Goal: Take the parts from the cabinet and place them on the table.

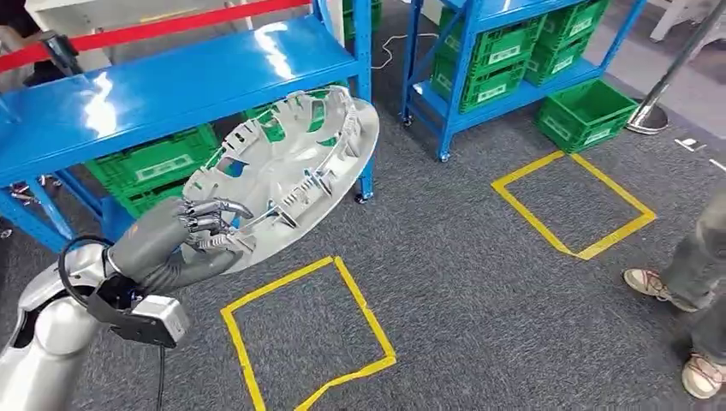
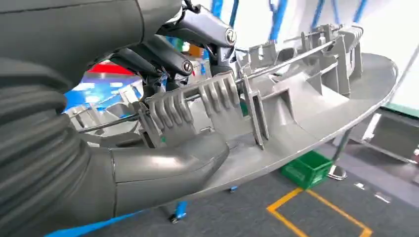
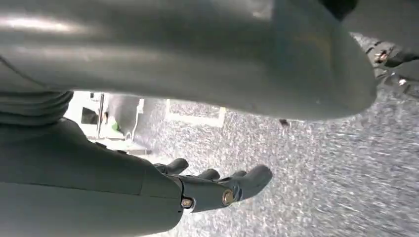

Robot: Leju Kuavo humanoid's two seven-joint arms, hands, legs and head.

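The round silver-grey plastic wheel cover [image 1: 287, 175] sat tilted in the left hand [image 1: 175, 235], in front of the blue metal shelf rack [image 1: 163, 94]. Green plastic crates [image 1: 154, 167] lay under that shelf. A yellow-taped floor square [image 1: 304, 330] lay at 6 o'clock of the cover; a person's shoes [image 1: 655, 285] stood at 3 o'clock.

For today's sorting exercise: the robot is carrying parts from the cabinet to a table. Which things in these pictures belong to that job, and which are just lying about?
Belongs to the job:
- grey wheel cover
- left hand gripping its rim
- blue shelving rack

Just lying about:
- green crates
- yellow tape squares on the carpet
- a person's shoes
- right hand, hanging over the floor
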